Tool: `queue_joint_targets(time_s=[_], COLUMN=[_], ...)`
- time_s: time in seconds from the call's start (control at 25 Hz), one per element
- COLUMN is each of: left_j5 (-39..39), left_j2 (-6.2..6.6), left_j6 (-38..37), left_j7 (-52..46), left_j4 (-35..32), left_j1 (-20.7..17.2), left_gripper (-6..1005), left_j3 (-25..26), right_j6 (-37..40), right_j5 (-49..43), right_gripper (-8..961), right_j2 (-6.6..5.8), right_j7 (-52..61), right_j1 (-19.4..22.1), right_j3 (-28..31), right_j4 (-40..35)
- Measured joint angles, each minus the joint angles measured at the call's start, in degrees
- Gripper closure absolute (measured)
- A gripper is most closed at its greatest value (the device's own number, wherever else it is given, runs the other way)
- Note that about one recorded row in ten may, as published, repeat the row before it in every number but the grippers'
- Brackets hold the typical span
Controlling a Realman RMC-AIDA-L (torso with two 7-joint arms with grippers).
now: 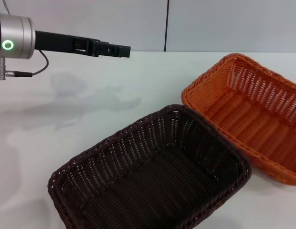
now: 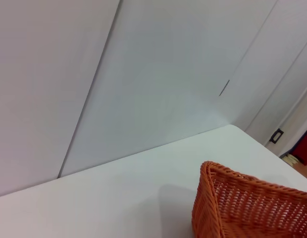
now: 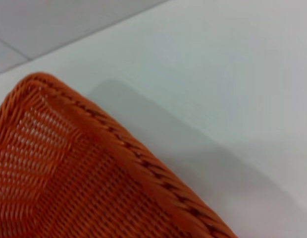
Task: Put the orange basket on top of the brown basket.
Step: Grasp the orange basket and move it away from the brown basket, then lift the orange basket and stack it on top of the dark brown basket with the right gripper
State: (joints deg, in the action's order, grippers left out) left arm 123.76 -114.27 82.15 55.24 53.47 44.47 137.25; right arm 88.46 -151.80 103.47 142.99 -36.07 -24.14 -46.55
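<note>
The orange basket (image 1: 255, 114) sits empty on the white table at the right, cut off by the right edge of the head view. The brown basket (image 1: 153, 176) sits empty in front of it, toward the centre, its right corner close against the orange basket's side. My left gripper (image 1: 122, 49) hangs above the table at the far left, well away from both baskets. A corner of the orange basket shows in the left wrist view (image 2: 242, 208) and, close up, in the right wrist view (image 3: 69, 188). My right gripper is out of view.
The white table (image 1: 90, 100) stretches out left of the baskets, with a grey panelled wall (image 1: 210, 24) behind it. The table's far corner shows in the left wrist view (image 2: 232, 128).
</note>
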Motion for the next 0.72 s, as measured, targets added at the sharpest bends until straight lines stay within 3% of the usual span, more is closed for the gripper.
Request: queue_joint_targets(time_s=[0.4, 0.72], left_j5=[-0.9, -9.4], left_j2=[0.02, -0.07], left_j6=[-1.5, -3.1], left_j7=[0.5, 4.7], left_j4=[0.0, 0.1], left_j1=[-0.5, -2.9], left_gripper=[142, 142], left_j3=[0.0, 2.7], right_j6=[-4.1, -4.8], right_j5=[12.3, 23.0], right_gripper=[773, 773], right_j2=[-1.47, -1.29], right_j7=[-0.7, -8.3], right_j1=[4.1, 5.0], right_j3=[1.1, 1.1], right_j4=[-0.1, -0.2])
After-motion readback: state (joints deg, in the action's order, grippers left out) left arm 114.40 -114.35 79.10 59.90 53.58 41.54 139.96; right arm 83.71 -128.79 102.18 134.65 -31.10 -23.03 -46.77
